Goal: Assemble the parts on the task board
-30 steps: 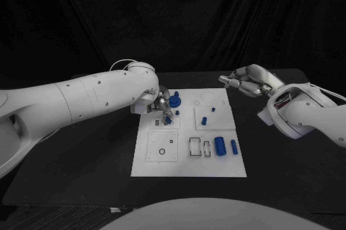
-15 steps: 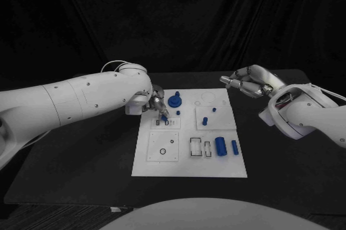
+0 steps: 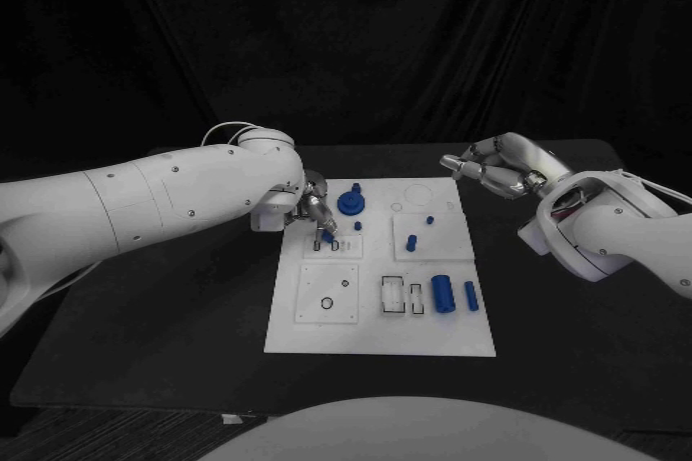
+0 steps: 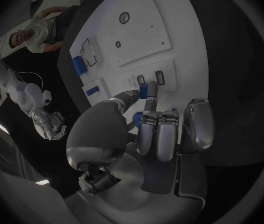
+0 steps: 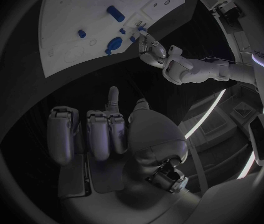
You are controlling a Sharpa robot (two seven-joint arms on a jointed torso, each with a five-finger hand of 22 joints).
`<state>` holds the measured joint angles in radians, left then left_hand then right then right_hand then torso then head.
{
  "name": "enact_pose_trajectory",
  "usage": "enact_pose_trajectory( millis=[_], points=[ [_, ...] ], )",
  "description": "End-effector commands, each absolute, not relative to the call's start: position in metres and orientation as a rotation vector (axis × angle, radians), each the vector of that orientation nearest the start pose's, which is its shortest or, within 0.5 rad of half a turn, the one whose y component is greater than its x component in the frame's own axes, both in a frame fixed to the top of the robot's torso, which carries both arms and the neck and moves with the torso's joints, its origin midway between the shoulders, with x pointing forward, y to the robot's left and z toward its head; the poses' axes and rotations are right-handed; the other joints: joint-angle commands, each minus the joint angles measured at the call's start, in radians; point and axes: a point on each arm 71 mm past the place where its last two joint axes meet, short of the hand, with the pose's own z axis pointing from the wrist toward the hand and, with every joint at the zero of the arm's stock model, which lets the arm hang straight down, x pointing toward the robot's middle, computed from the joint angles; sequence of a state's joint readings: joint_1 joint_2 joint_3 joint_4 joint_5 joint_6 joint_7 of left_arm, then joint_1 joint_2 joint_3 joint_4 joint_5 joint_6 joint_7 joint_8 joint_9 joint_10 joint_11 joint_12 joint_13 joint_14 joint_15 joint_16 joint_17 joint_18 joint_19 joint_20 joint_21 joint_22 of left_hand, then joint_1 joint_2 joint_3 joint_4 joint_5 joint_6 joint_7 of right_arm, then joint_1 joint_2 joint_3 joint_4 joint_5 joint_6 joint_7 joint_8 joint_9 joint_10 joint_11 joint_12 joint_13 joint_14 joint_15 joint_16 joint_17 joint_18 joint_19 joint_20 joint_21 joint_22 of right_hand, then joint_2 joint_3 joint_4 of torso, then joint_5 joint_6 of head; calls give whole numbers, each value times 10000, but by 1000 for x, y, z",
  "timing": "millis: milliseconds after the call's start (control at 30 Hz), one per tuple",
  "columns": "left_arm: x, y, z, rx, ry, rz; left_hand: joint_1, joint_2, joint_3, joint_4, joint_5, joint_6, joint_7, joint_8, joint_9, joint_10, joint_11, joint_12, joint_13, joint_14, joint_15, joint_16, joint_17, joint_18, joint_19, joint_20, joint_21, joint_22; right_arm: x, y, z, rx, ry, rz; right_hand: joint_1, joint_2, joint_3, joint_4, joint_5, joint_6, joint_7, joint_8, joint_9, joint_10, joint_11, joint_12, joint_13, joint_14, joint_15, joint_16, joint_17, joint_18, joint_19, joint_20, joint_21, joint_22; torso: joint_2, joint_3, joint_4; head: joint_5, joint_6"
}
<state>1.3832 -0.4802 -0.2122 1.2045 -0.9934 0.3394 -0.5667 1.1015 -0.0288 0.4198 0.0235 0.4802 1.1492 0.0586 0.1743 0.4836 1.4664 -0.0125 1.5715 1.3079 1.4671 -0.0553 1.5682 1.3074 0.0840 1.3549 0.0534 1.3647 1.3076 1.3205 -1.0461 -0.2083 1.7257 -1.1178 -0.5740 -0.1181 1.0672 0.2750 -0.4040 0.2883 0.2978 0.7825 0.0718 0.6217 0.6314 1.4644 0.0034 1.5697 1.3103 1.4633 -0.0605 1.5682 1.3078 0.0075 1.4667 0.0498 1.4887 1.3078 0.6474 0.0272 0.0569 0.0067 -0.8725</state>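
Inserting small blue part, pinched in left hand, at slot on task board. Next: align, press down. Right hand idle, fingers curled, holding nothing.

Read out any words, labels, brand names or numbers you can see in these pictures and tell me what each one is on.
Dark lettering on the white robot shell at the edge of the right wrist view: too blurred to read in full.
The task board carries black outlines and circles, no words or numbers.
The blue parts, the left hand and the right hand: no legible markings.
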Motion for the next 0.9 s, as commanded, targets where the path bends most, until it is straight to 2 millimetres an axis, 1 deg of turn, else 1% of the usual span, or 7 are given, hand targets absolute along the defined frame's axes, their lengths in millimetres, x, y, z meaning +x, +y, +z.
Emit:
enact_pose_trajectory(
  millis=[33, 100, 400, 633, 900],
  points=[
    [528, 129, -212, 512, 24735, -2426, -39, 64, 286, -204, -26, 55, -106, 42, 14, 1044, -59, -7, 2629, 1037, -59, 26, 2634, -104, 62, -10, -49, 261, 447, -255, -169, 2565, 16072, 6921, 100, 30, 42, 10, 40, 5, -61, 55, 10, 1064, -85, 11, 2605, 1059, -52, -15, 2568, 187, 476, -26, -54, 2274, 0, 1, -2, 21, -2],
    [526, 130, -212, 500, 24735, -2405, -36, 60, 307, -222, -33, 49, -110, 42, 21, 1044, -62, -7, 2629, 1037, -62, 26, 2634, -105, 68, -12, -46, 268, 447, -255, -170, 2576, 16090, 6910, 100, 30, 42, 10, 40, 5, -61, 55, 10, 1064, -85, 11, 2605, 1059, -52, -15, 2568, 187, 476, -26, -54, 2274, 3, 4, -5, 31, -2],
    [523, 132, -211, 364, 24625, -2398, -154, 94, 381, -177, -92, 16, -94, 36, 49, 1044, -57, -7, 2629, 1037, -66, 26, 2634, -101, 61, -19, -72, 259, 446, -255, -171, 2588, 16117, 6904, 114, 32, 43, 7, 49, 5, -61, 57, 9, 1064, -86, 11, 2605, 1056, -52, -22, 2557, 189, 473, -27, -61, 2271, 10, -6, -5, 64, -2],
    [522, 132, -211, 232, 24465, -2515, -218, 109, 410, -147, -123, 0, -90, 31, 61, 1044, -53, -7, 2629, 1037, -65, 26, 2634, -103, 65, -20, -77, 265, 446, -255, -171, 2603, 16110, 6893, 115, 32, 42, 8, 50, 6, -61, 57, 9, 1064, -86, 11, 2605, 1055, -52, -27, 2551, 192, 467, -27, -70, 2268, 0, -5, 4, 16, -2],
    [521, 129, -211, -99, 24557, -2804, -249, 135, 445, -134, -163, -11, -92, 30, 74, 1044, -55, -7, 2629, 1037, -64, 26, 2634, -95, 45, -20, -106, 242, 446, -256, -171, 2617, 16099, 6881, 118, 35, 41, 10, 52, 7, -61, 59, 8, 1064, -86, 11, 2605, 1051, -52, -36, 2536, 194, 462, -27, -79, 2264, 7, -4, 0, 29, -2]
  ],
)
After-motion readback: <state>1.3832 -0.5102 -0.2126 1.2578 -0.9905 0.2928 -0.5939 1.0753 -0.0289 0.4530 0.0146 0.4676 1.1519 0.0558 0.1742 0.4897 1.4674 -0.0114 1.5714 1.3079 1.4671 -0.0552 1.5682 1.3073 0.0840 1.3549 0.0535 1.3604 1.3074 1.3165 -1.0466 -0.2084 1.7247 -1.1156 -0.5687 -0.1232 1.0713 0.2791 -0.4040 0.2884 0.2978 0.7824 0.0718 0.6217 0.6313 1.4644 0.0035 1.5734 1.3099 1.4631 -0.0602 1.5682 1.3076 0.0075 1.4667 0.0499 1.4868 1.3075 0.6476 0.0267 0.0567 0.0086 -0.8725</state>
